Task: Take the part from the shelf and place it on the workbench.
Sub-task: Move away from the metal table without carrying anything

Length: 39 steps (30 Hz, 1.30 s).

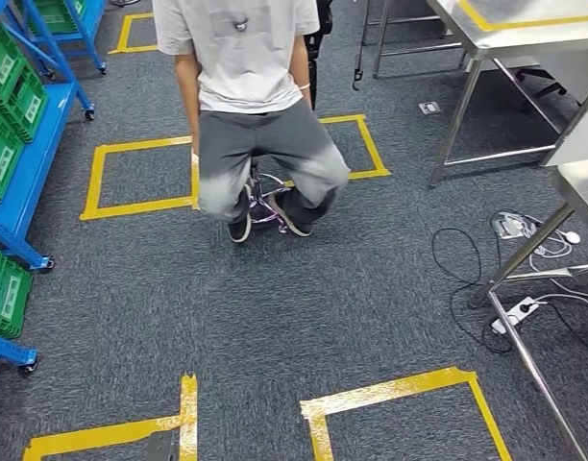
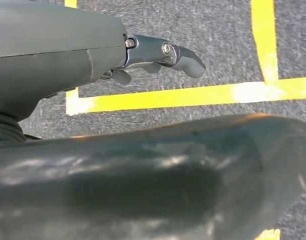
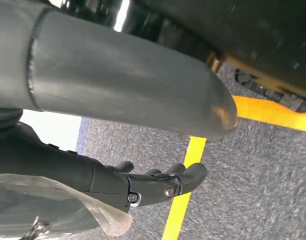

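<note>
Closest thing to the lens is the right hand (image 3: 144,185), and there's no part in it, just some crinkly clear film behind the fingers. The fingers (image 3: 189,175) lie fairly straight with the thumb above. I'd call that open and empty. The left hand (image 2: 155,52) hangs over the carpet, fingers stretched out with nothing in them. Both hands are down low above the yellow tape (image 1: 393,389) on the floor. So the pick still looks to be done to me, and after that the carry and the drop. The steel bench (image 1: 577,178) is off to the right, with another (image 1: 523,34) further back. The blue shelf (image 1: 30,163) with green bins (image 1: 5,154) sits on the far left. A person (image 1: 255,106) crouches on a stool dead ahead, and cables (image 1: 457,279) trail by the bench legs. I'd swing left and watch those.
</note>
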{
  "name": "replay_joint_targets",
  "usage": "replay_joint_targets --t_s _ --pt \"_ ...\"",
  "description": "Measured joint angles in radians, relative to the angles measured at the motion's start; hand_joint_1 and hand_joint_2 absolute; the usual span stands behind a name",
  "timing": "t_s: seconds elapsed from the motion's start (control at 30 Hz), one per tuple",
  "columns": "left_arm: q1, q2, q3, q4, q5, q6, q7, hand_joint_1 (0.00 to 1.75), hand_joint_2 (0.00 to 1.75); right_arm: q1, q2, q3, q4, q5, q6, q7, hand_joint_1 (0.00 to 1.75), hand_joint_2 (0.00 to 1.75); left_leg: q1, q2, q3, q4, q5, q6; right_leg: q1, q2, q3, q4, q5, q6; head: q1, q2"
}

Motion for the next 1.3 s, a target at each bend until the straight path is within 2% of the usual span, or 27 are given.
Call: replay_joint_targets --t_s 0.03,0.1,0.17,0.2,0.23,0.27,0.3,0.37,0.43,0.5,0.53,0.6,0.67,0.73,0.77,0.8,0.83,0.9,0.97,1.0,1.03,1.1,1.17,1.2,1.23,1.27,1.3 --pt "0.001 0.0 0.0 0.0 -0.001 0.001 0.001 0.0 0.0 -0.001 0.0 0.0 0.0 0.001 0.001 0.0 0.0 0.0 0.002 -0.011 0.001 -0.005 0.002 0.006 -0.002 0.009 -0.001 0.004 -0.007 0.005 0.001 0.0" --pt "0.0 0.0 0.001 0.0 -0.005 0.005 0.02 0.0 0.0 -0.001 0.0 0.0 0.0 0.003 0.003 -0.001 0.0 0.0 0.006 -0.032 0.005 -0.014 0.008 0.019 -0.005 0.057 -0.029 0.063 -0.046 0.013 0.006 0.0" --pt "-0.002 0.001 0.001 0.0 -0.007 0.01 0.045 0.0 0.0 0.001 0.0 0.0 0.0 0.008 0.005 -0.001 0.0 0.0 0.007 -0.055 0.004 -0.014 0.009 0.025 -0.006 0.104 -0.099 0.2 -0.107 0.015 0.01 0.0" --pt "-0.002 0.002 0.003 0.0 -0.007 0.01 0.053 0.0 0.0 0.002 -0.001 0.0 0.0 0.011 0.007 -0.001 0.0 0.0 0.006 -0.067 0.004 -0.014 0.008 0.026 -0.006 0.11 -0.134 0.262 -0.126 0.016 0.011 0.0" --pt "0.0 0.004 0.007 0.0 -0.005 0.009 0.054 0.0 0.0 0.003 -0.001 0.0 0.0 0.015 0.008 -0.001 0.0 0.0 0.006 -0.08 0.004 -0.013 0.008 0.027 -0.006 0.113 -0.155 0.293 -0.125 0.016 0.011 0.0" --pt "0.001 0.006 0.01 0.0 -0.004 0.008 0.054 0.0 0.0 0.003 -0.002 0.0 0.0 0.018 0.01 -0.001 0.0 0.0 0.006 -0.093 0.006 -0.013 0.008 0.027 -0.006 0.114 -0.157 0.283 -0.102 0.015 0.011 0.0" --pt "0.002 0.008 0.014 0.0 -0.003 0.007 0.054 0.0 0.0 0.003 -0.002 0.0 0.0 0.02 0.011 0.0 0.0 0.0 0.006 -0.107 0.007 -0.012 0.007 0.026 -0.007 0.118 -0.14 0.234 -0.063 0.014 0.011 0.0" --pt "0.002 0.01 0.018 0.0 -0.003 0.005 0.054 0.0 0.0 0.003 -0.002 0.0 0.0 0.022 0.014 0.0 0.0 0.0 0.006 -0.134 0.007 -0.006 0.004 0.02 -0.012 0.158 -0.084 0.095 0.008 0.011 0.011 0.0" --pt "0.001 0.01 0.019 0.0 -0.003 0.005 0.054 0.0 0.0 0.003 -0.002 0.0 0.001 0.022 0.016 0.0 0.0 0.0 0.008 -0.157 0.0 -0.001 0.003 0.009 -0.014 0.194 -0.048 0.023 0.025 0.007 0.011 0.0" --pt "0.003 0.011 0.019 0.0 -0.003 0.006 0.054 0.0 0.0 0.001 -0.002 0.0 0.001 0.023 0.016 0.0 0.0 0.0 0.012 -0.176 -0.007 -0.002 0.007 -0.004 -0.011 0.186 -0.038 0.015 0.023 -0.003 0.01 0.0" --pt "0.005 0.012 0.02 0.0 -0.003 0.007 0.054 0.0 0.0 0.001 -0.001 0.0 0.001 0.023 0.016 0.0 0.0 0.0 0.013 -0.172 -0.009 0.001 0.005 -0.01 -0.011 0.174 -0.035 0.01 0.026 -0.009 0.01 0.0" --pt "0.006 0.014 0.02 0.0 -0.003 0.008 0.054 0.0 0.0 0.003 -0.001 0.0 0.0 0.023 0.016 0.0 0.0 0.0 0.011 -0.132 -0.031 0.051 -0.025 -0.019 -0.013 0.147 -0.027 0.001 0.029 -0.021 0.005 0.0" --pt "0.004 0.014 0.02 0.0 -0.003 0.008 0.054 0.0 0.0 0.005 -0.001 0.0 0.001 0.024 0.017 -0.001 0.0 0.0 0.012 -0.083 -0.088 0.172 -0.084 -0.027 -0.011 0.117 -0.021 -0.001 0.025 -0.028 0.002 0.0" --pt "0.004 0.015 0.021 0.0 -0.003 0.008 0.054 0.0 0.0 0.005 -0.002 0.0 0.001 0.024 0.018 0.0 0.0 0.0 0.016 -0.068 -0.136 0.27 -0.113 -0.032 -0.008 0.087 -0.017 -0.001 0.02 -0.031 0.002 0.0" --pt "0.005 0.015 0.021 0.0 -0.003 0.008 0.054 0.0 0.0 0.004 -0.002 0.0 0.0 0.024 0.018 0.0 0.0 0.0 0.018 -0.064 -0.136 0.269 -0.1 -0.033 -0.008 0.074 -0.015 -0.001 0.017 -0.031 0.002 0.0" --pt "0.006 0.016 0.021 0.0 -0.003 0.008 0.054 0.0 0.0 0.003 -0.002 0.0 0.0 0.024 0.019 0.0 0.0 0.0 0.019 -0.059 -0.117 0.23 -0.071 -0.033 -0.008 0.062 -0.01 -0.001 0.014 -0.029 0.002 0.0" --pt "0.007 0.016 0.021 0.0 -0.003 0.008 0.055 0.0 0.0 0.003 -0.002 0.0 0.0 0.024 0.019 0.0 0.0 0.0 0.019 -0.047 -0.083 0.165 -0.035 -0.031 -0.008 0.051 -0.005 -0.001 0.01 -0.027 0.002 0.0" --pt "0.005 0.017 0.022 0.0 -0.003 0.008 0.055 0.0 0.0 0.003 -0.002 0.0 0.0 0.024 0.019 -0.001 0.0 0.0 0.01 -0.005 -0.022 0.048 0.005 -0.022 -0.003 0.032 0.0 0.0 0.001 -0.018 0.002 0.0" --pt "0.003 0.017 0.022 0.0 -0.003 0.008 0.055 0.0 0.0 0.001 -0.002 0.0 0.0 0.025 0.019 -0.001 0.0 0.0 0.001 0.014 -0.005 0.008 0.002 -0.011 0.001 0.013 0.002 -0.001 -0.007 -0.006 0.005 0.0" --pt "0.004 0.017 0.022 0.0 -0.003 0.008 0.055 0.0 0.0 -0.001 -0.002 0.0 0.0 0.025 0.019 -0.001 0.0 0.0 0.0 0.005 -0.006 0.004 0.002 -0.004 0.002 0.003 0.007 -0.003 -0.009 -0.002 0.006 0.0" --pt "0.006 0.018 0.023 0.0 -0.003 0.009 0.056 0.0 0.0 -0.003 -0.001 0.0 0.0 0.025 0.02 -0.001 0.0 0.0 0.002 -0.006 -0.005 0.001 0.003 0.002 0.0 0.002 0.01 -0.002 -0.014 0.003 0.006 0.0" --pt "0.007 0.018 0.024 0.0 -0.003 0.009 0.057 0.0 0.0 -0.005 -0.001 0.0 0.0 0.025 0.02 -0.001 0.0 0.0 0.006 -0.026 -0.002 -0.007 0.008 0.015 -0.004 0.042 -0.003 0.037 -0.044 0.011 0.01 0.0" --pt "0.005 0.017 0.024 0.0 -0.003 0.009 0.057 0.0 0.0 -0.003 -0.001 0.0 0.0 0.025 0.02 -0.002 0.0 0.0 0.007 -0.047 -0.001 -0.01 0.009 0.023 -0.005 0.097 -0.065 0.158 -0.103 0.014 0.016 0.0" --pt "0.004 0.017 0.024 0.0 -0.003 0.009 0.057 0.0 0.0 -0.002 -0.002 0.0 0.0 0.025 0.02 -0.001 0.0 0.0 0.007 -0.06 -0.001 -0.01 0.008 0.026 -0.005 0.107 -0.105 0.228 -0.127 0.015 0.017 0.0" --pt "0.004 0.017 0.024 0.0 -0.003 0.009 0.057 0.0 0.0 0.0 -0.002 0.0 0.0 0.025 0.02 -0.001 0.0 0.0 0.006 -0.072 0.0 -0.01 0.008 0.027 -0.005 0.111 -0.135 0.276 -0.134 0.014 0.017 0.0" --pt "0.004 0.017 0.024 0.0 -0.003 0.009 0.057 0.0 0.0 0.001 -0.002 0.0 0.0 0.025 0.02 -0.001 0.0 0.0 0.006 -0.086 0.001 -0.009 0.007 0.027 -0.005 0.113 -0.151 0.289 -0.121 0.013 0.017 0.0" --pt "0.004 0.017 0.024 0.0 -0.003 0.009 0.057 0.0 0.0 0.002 -0.002 0.0 0.0 0.025 0.02 0.0 0.0 0.0 0.006 -0.101 0.003 -0.008 0.006 0.026 -0.005 0.116 -0.147 0.258 -0.087 0.011 0.016 0.0"
